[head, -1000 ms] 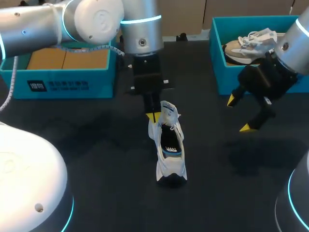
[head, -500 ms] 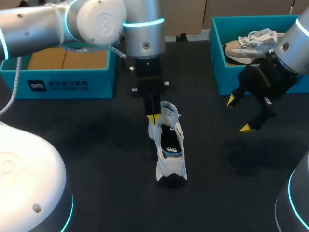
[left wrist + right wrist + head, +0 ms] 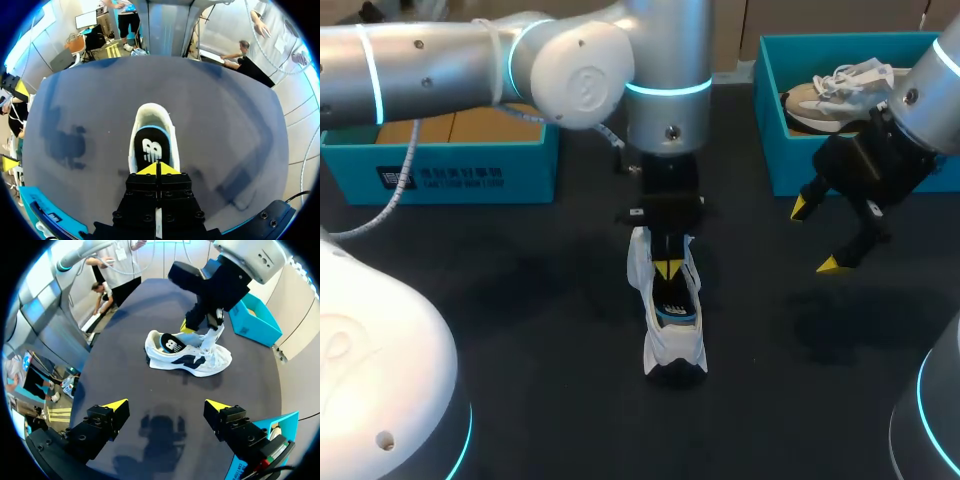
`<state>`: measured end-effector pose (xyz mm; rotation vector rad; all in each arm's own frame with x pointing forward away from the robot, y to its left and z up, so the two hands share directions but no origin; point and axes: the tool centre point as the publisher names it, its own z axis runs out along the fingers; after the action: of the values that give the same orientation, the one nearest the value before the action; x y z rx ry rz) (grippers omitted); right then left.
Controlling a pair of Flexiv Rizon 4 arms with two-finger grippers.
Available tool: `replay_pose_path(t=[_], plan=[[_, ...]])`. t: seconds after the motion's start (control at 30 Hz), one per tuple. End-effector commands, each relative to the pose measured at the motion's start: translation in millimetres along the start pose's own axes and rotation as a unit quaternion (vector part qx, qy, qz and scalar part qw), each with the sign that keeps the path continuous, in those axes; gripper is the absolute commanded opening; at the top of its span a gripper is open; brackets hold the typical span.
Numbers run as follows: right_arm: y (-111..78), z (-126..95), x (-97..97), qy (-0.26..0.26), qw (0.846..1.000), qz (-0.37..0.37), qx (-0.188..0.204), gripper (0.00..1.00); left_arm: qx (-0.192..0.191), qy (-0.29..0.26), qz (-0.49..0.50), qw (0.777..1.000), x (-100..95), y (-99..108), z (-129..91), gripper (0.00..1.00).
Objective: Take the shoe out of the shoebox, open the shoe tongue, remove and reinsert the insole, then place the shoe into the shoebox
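One step done: the shoe (image 3: 670,320) is out of its box and stands on the table (image 3: 520,330), between the left shoebox (image 3: 450,175) and the right shoebox (image 3: 770,120).
Step in hand: we judge it to be the tongue or insole work. Our left gripper (image 3: 667,268) sits over the shoe's mouth, yellow tips pressed together.
Insole: the insole (image 3: 151,150) lies inside the shoe, just ahead of those tips.
Right gripper: our right gripper (image 3: 815,235) hangs spread wide and empty near the right shoebox, which holds a second shoe (image 3: 830,95).
Left to do: insole out and back in, then boxing the shoe.
Hidden: the left wrist covers the tongue (image 3: 216,337) from above, and we cannot tell whether the tips pinch anything.
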<state>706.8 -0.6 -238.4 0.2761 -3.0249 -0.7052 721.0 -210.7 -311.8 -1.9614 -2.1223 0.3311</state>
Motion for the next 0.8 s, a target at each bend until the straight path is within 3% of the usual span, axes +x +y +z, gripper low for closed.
replay_pose_path(t=[0.03, 0.23, 0.67, 0.8], plan=[[-0.2, 1, 0.3, 0.0, 1.0, 0.0, 0.001, 1.0, -0.014, -0.004, -0.003, 1.0, 1.9, 0, 10, 0.0], [-0.2, 1, 0.3, 0.0, 1.0, 0.0, 0.001, 1.0, -0.036, 0.007, -0.016, 0.999, 0.8, 2, 20, 0.0], [-0.2, 1, 0.3, 0.0, 1.0, 0.0, 0.001, 1.0, -0.036, 0.007, -0.016, 0.999, 0.8, 2, 20, 0.0], [-0.2, 1, 0.3, 0.0, 1.0, 0.0, 0.001, 1.0, -0.034, 0.0, -0.003, 0.999, -5.0, 5, 29, 0.0]])
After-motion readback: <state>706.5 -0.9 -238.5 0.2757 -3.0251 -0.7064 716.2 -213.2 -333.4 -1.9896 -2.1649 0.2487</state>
